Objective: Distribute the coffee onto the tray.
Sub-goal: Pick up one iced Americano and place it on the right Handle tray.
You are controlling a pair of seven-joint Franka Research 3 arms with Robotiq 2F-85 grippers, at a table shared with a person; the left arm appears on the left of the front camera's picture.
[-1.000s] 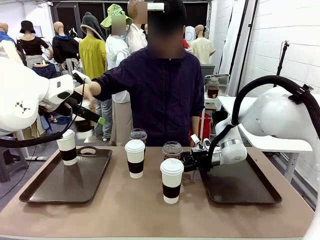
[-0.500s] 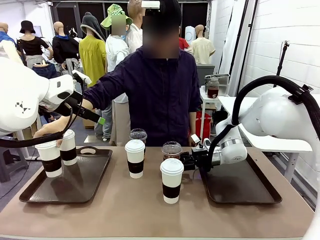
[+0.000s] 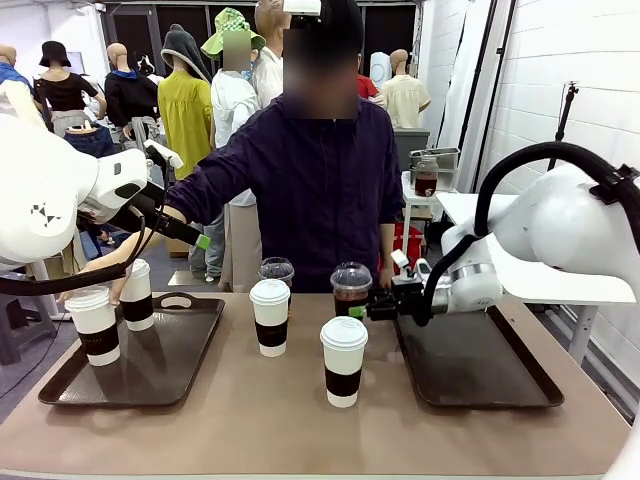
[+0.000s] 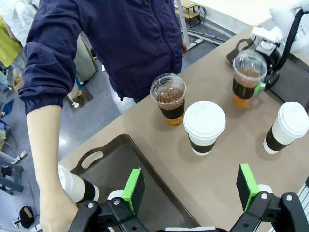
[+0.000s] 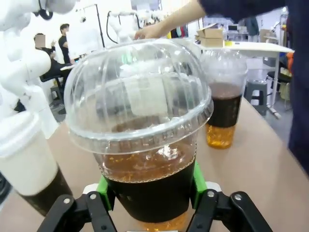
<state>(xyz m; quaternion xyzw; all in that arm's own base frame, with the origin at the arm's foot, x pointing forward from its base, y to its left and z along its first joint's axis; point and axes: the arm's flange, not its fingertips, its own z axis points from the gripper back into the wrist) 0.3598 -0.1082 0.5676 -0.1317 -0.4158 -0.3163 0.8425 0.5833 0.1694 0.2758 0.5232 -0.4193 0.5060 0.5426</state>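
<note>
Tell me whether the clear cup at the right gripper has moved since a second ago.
Yes. The clear cup, gripped by the right gripper, now sits higher and slightly nearer the right tray, judged against the white paper cup in front.

Six coffee cups in all.

Four are white paper cups with white lids and dark brown sleeves. Two are on the left tray (image 3: 150,370): the far-corner paper cup (image 3: 137,297) at its far left corner and the left-edge paper cup (image 3: 95,328) by its left edge. Two stand on the bare table (image 3: 250,425): the centre paper cup (image 3: 270,318) and, nearer the robot's edge, the front paper cup (image 3: 343,362).

Two are clear plastic dome-lidded cups of brown liquid: the far clear cup (image 3: 277,272) at the table's far edge and the right clear cup (image 3: 351,290) just beside the far left corner of the right tray (image 3: 480,362).

That makes two dark brown handled trays.

Beyond the table, a small clear container (image 3: 426,178) of dark liquid may be a seventh cup.
</note>
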